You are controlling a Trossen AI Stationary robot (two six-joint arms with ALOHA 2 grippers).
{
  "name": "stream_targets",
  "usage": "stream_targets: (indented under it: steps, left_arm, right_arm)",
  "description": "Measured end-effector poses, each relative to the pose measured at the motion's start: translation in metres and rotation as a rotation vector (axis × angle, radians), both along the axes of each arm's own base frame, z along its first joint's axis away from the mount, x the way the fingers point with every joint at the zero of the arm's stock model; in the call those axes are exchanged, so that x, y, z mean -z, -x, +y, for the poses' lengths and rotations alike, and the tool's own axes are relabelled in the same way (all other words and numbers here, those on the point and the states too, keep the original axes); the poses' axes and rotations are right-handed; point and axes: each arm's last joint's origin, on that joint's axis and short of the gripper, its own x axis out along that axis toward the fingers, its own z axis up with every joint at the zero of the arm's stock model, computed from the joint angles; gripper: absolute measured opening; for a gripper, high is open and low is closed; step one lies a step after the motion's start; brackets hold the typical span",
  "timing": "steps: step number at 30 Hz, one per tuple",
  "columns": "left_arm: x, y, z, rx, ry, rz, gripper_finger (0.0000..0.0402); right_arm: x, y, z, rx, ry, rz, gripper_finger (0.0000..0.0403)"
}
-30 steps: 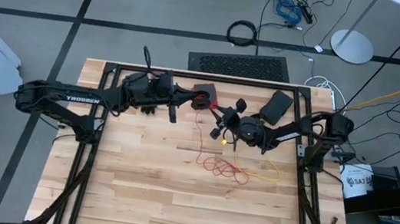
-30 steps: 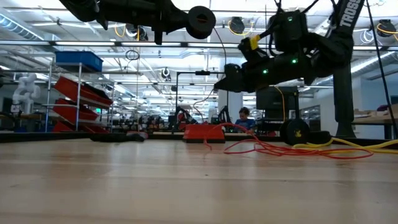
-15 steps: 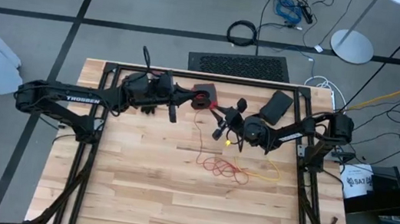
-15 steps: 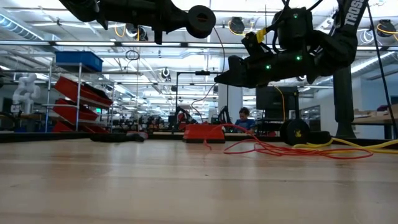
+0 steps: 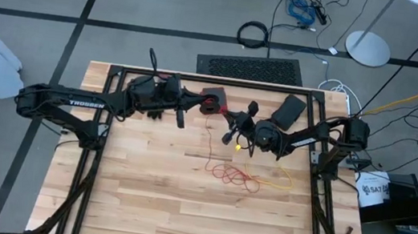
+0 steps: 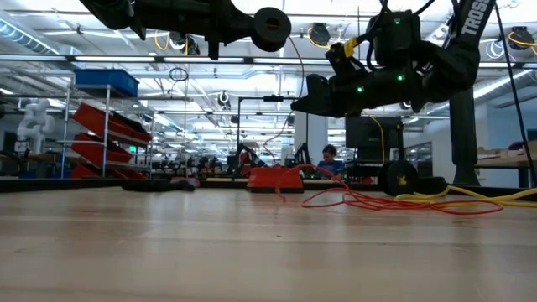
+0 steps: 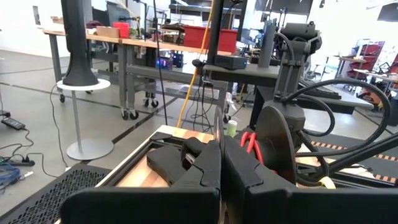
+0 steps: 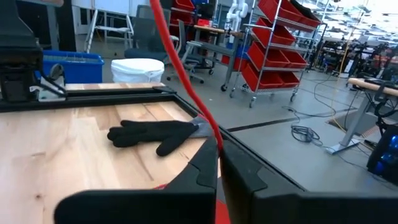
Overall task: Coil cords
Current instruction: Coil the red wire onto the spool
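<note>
A thin red cord (image 5: 211, 137) runs from near my left gripper (image 5: 199, 99) down to a loose tangle (image 5: 235, 175) on the table's middle. A yellow cord (image 5: 286, 180) lies beside that tangle, toward the right. My right gripper (image 8: 217, 155) hovers above the table near its far edge, pointing level toward the left, and is shut on the red cord. Higher up, my left gripper (image 7: 221, 152) is shut, pointing level toward the right arm. A coiled black cord shows on the floor. My left gripper has a thin cord (image 7: 218, 124) coming out from between its shut fingertips; the fingers hide which part it has. My right gripper pinches the red cord (image 8: 210, 134) between its two fingers, coming in level. The cord rises slanting from the fingers, clear of the table.
A black glove (image 8: 152, 132) lies on the table near its far left edge. A red box (image 5: 213, 97) and a black block (image 5: 289, 109) sit at the far edge. The near half of the wooden table (image 5: 180, 210) is bare.
My right gripper has tipped up a little, staying in place, and has shut on the red cord. My left gripper has kept still.
</note>
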Motion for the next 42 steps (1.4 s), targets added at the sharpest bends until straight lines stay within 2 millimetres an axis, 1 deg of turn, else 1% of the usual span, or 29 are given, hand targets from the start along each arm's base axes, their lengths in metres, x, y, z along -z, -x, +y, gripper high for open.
stream_targets:
  steps: [5, 9, 15, 20, 28, 33, 42]
  left_arm:
    - [0.0, 0.0, 0.0, -0.004, -0.001, -0.002, 0.0]
    - [0.0, -0.002, 0.001, -0.008, -0.006, -0.021, 0.0]
    - [0.014, -0.015, 0.001, -0.079, -0.042, 0.01, 0.0]
    - [0.027, -0.023, 0.002, -0.161, -0.089, 0.066, 0.0]
    - [0.043, -0.036, 0.003, -0.152, -0.065, 0.056, 0.0]
    - [0.043, -0.041, 0.003, -0.116, -0.028, -0.021, 0.0]
    - [0.045, -0.045, 0.004, -0.128, -0.038, -0.091, 0.0]
  right_arm:
    - [-0.004, -0.007, -0.001, -0.001, -0.011, 0.007, 0.0001]
    - [-0.006, -0.022, -0.002, -0.004, -0.034, 0.015, 0.0001]
    - [-0.004, -0.048, 0.005, -0.03, -0.05, -0.003, 0.0]
    - [0.003, -0.061, 0.008, -0.039, -0.094, -0.023, 0.0]
    - [0.016, -0.07, 0.007, -0.038, -0.139, -0.031, 0.0]
    - [0.021, -0.071, 0.008, -0.041, -0.141, -0.017, 0.0]
    - [0.019, -0.071, 0.012, -0.049, -0.145, -0.041, 0.0]
